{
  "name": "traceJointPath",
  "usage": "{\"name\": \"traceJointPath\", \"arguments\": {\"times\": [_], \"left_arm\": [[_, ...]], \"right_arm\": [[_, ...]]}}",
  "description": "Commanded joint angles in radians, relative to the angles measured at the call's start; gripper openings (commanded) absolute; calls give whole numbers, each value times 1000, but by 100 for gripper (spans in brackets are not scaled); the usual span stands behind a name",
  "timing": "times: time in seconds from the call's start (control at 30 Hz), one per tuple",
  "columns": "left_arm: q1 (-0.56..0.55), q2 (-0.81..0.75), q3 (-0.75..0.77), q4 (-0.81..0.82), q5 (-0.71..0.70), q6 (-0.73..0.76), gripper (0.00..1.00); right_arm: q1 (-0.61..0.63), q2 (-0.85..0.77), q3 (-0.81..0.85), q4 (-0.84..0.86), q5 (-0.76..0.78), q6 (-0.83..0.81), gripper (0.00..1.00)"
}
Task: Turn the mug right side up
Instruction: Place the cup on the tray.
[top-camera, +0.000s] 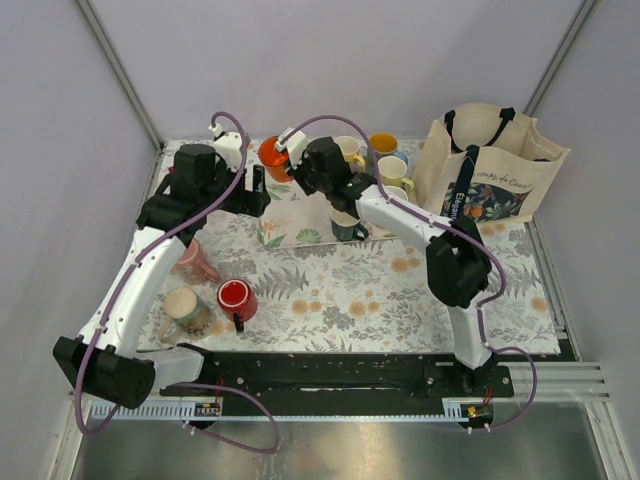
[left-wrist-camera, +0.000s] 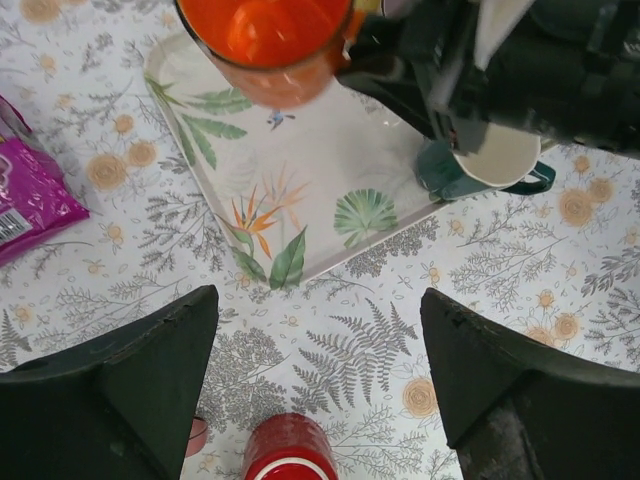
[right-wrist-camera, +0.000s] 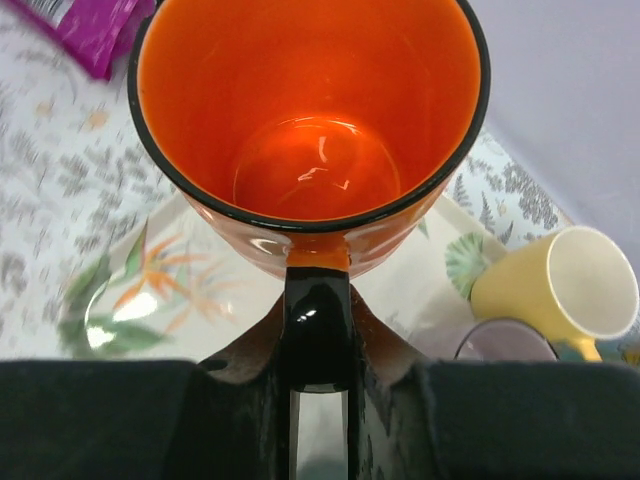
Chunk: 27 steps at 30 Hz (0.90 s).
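Right tool (right-wrist-camera: 320, 345) is clamped on the orange mug's (right-wrist-camera: 310, 120) handle, keeping its mouth up above the tray (left-wrist-camera: 330, 150). Left tool (left-wrist-camera: 315, 335) spread wide, empty, over the tabletop (left-wrist-camera: 520, 270). It is probably readied for the salmon-pink mug (top-camera: 195, 262), apparently tipped over.

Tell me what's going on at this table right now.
The right tool grips an orange mug by its handle, mouth up, over the floral tray. The left tool is open and empty above the tablecloth, near the tray's corner. A salmon-pink mug lies on the table, partly hidden under the left arm. Nothing is touching it.
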Motion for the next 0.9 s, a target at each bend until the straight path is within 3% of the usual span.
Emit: {"name": "traceJointPath", "arguments": {"times": [0.0,0.2,0.87], "left_arm": [[19,13,54,29,36,-38,85],[62,14,60,29,70,-55,85],[79,4,8,63,104,-97,85]], "right_arm": [[-1,107,206,194,155,108,0],[-2,264,369,130,235,148,0],[9,364,354,8,302,180,1]]}}
